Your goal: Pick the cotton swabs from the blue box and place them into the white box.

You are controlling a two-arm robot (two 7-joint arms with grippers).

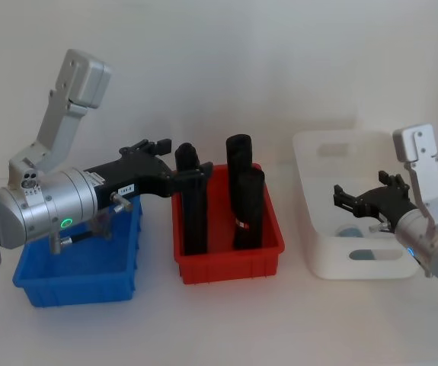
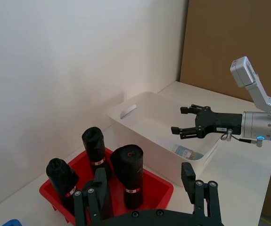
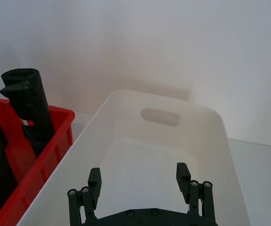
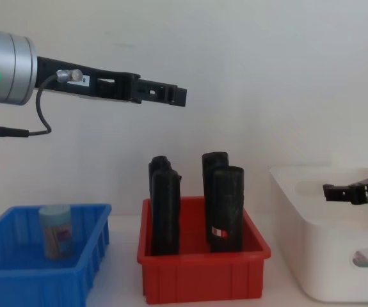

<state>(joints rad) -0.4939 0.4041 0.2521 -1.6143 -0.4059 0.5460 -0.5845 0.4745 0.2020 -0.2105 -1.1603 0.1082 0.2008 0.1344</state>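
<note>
Cotton swabs (image 4: 56, 231): one jar stands in the blue box (image 4: 30, 283) at the left, and another jar (image 2: 188, 153) lies in the white box (image 4: 318, 256) on the right. Our right claw (image 3: 139, 173) hangs spread and empty over the white box. The left claw (image 4: 169, 96), also spread (holding nothing), hovers high. Next, we judge, the right claw must rise away from the white box.

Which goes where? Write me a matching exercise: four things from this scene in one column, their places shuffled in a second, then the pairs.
Things
1. upright clear plastic jar of cotton swabs with a pale blue lid
2. tall black rolls
3. left gripper
4. right gripper

Places
A. open, over the large white plastic box
B. standing in the shallow red plastic bin
C. open, raised well above the coloured bins
D. inside the shallow blue plastic box

Pairs: 1-D, 2-B, 3-C, 4-A
</note>
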